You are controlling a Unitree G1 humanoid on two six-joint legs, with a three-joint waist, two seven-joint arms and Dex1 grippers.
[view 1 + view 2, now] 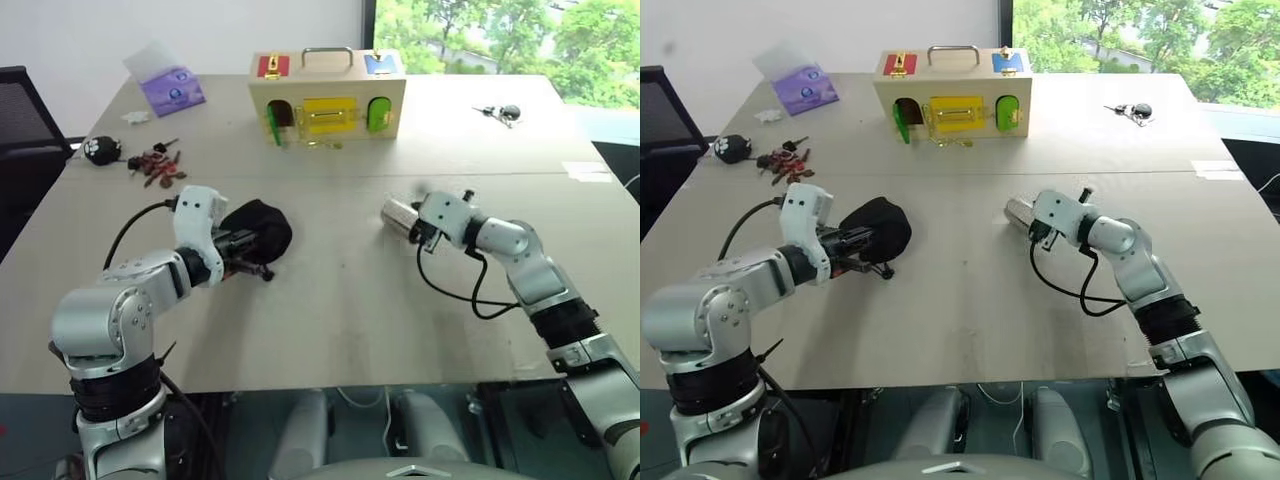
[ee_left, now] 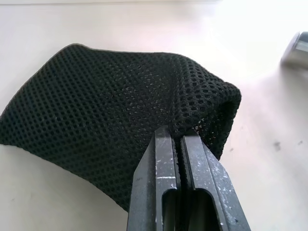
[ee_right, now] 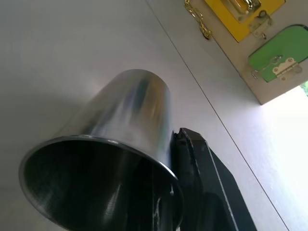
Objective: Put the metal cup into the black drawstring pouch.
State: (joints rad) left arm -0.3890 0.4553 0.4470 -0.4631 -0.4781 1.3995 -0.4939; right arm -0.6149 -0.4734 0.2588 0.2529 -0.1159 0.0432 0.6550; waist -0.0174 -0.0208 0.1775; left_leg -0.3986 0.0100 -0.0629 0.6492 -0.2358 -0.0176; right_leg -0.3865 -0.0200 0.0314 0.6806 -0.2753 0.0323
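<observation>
Left gripper point(image 2: 179, 139) pinched the black drawstring pouch point(image 1: 258, 230) at nine o'clock; right gripper point(image 1: 412, 225), at three o'clock, clamped the metal cup point(image 3: 115, 159).

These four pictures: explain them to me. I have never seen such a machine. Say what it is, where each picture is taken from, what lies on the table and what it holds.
This is a humanoid robot with two arms, each ending in a two-fingered claw. The two wide pictures come from cameras in its head, looking down over a table. The two close-ups come from cameras on its wrists. The left claw is shut on the black drawstring pouch, pinching its mesh fabric. The right claw is shut on the metal cup, gripping its rim. Farther back stand a wooden latch box, a purple packet, a small plush keychain and some keys.
</observation>
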